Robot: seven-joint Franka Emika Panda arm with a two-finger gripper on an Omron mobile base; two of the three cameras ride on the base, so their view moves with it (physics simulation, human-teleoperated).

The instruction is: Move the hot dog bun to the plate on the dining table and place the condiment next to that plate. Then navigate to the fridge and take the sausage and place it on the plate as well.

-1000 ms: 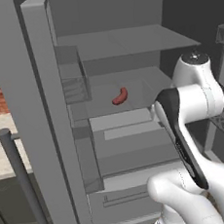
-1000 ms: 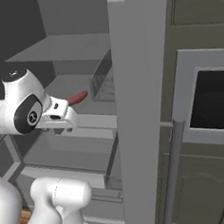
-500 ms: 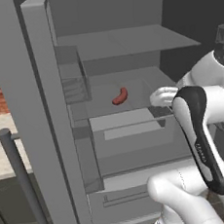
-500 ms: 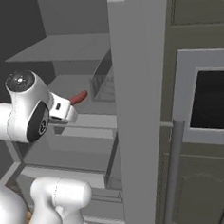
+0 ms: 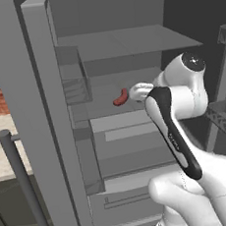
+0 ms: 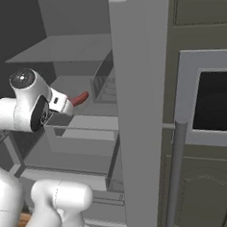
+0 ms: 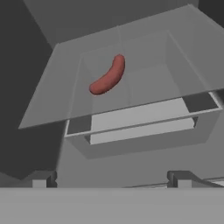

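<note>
Arm reached nearer sausage (image 7: 108, 75) | fingers (image 7: 183, 179) spread | fridge (image 5: 47, 122) unlabelled

Glossy white rounded arm (image 5: 182, 98) at right of frame, long black band down its forearm bearing faint small lettering, dark round joint cap on top, bulbous white lower segments, small dark square-tipped fingertips (image 7: 183, 179)

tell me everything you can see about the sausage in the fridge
The sausage is a smooth, reddish-brown, gently curved link, whole and unwrapped. It lies flat on a grey fridge shelf, above a drawer, resting on the shelf alone. Nothing else touches it: the open end effector is short of it, fingers apart and empty. In the left base view it sits just left of the white hand.
</note>
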